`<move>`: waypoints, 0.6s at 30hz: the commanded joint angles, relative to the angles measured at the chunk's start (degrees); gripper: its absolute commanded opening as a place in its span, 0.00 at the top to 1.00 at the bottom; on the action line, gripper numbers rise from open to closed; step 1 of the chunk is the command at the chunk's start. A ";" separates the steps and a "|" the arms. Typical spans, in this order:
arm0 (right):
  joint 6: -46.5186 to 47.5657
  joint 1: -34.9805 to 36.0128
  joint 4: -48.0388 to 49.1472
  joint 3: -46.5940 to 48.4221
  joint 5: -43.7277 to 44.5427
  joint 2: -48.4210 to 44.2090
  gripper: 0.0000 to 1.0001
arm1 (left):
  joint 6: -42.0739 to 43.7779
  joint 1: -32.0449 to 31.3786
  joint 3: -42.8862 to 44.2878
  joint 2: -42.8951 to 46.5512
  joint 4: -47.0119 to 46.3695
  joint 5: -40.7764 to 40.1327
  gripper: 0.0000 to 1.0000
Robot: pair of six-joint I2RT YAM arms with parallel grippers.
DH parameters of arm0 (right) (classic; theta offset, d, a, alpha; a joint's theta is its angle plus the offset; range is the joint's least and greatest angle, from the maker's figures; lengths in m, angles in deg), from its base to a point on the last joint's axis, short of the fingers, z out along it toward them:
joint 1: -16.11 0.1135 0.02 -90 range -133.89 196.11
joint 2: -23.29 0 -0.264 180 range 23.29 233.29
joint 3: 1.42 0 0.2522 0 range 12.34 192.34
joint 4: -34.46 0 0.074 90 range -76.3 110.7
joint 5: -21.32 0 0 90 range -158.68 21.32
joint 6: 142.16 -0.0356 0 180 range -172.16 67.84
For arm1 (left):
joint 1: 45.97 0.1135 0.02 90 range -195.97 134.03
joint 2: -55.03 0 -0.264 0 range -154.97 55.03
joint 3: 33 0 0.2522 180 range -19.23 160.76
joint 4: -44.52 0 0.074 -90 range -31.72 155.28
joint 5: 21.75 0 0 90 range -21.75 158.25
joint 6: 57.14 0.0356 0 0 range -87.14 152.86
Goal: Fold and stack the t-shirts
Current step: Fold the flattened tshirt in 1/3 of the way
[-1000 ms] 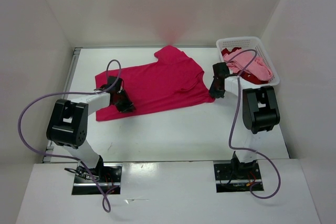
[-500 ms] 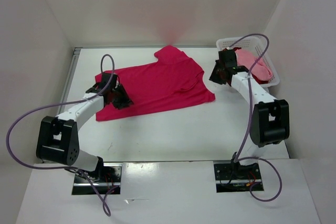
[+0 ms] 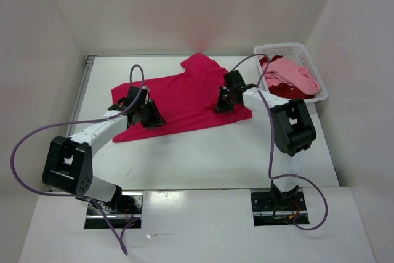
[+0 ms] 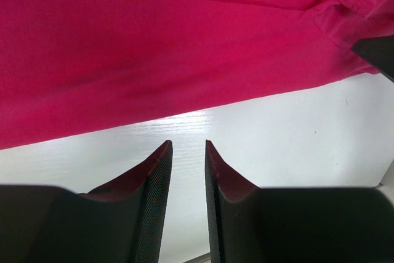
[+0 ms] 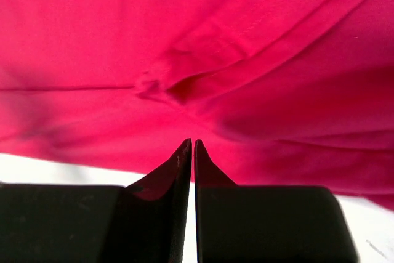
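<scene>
White surface (image 3: 203, 152) is carrying limp magenta t-shirt (image 3: 184, 97), likely needing hem-corner pinches; left hand (image 4: 188, 147) hovering slightly open, empty; right hand (image 5: 192, 144) closed, no cloth visibly caught.

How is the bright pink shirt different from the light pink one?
The bright magenta t-shirt lies spread out flat on the table, while the light pink t-shirt is bunched up in the white basket. The magenta one is much deeper in colour than the pale one. Both are pink cloth.
</scene>
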 commanded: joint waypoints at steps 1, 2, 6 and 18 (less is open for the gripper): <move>-0.54 0.00 0.79 3.43 0.44 1.65 0.91 | -1.15 -0.01 -0.31 0.91 -1.58 0.11 0.65; -0.54 0.00 0.78 3.43 0.96 2.18 0.91 | -1.15 -0.01 -0.31 0.91 -1.58 0.11 0.65; -0.54 0.00 2.10 2.90 0.97 4.63 0.93 | -1.15 -0.01 -0.31 0.91 -2.11 0.11 0.65; -0.01 0.00 -1.06 24.24 1.49 18.78 0.93 | -1.15 -0.01 0.22 -0.14 -1.58 -1.03 0.65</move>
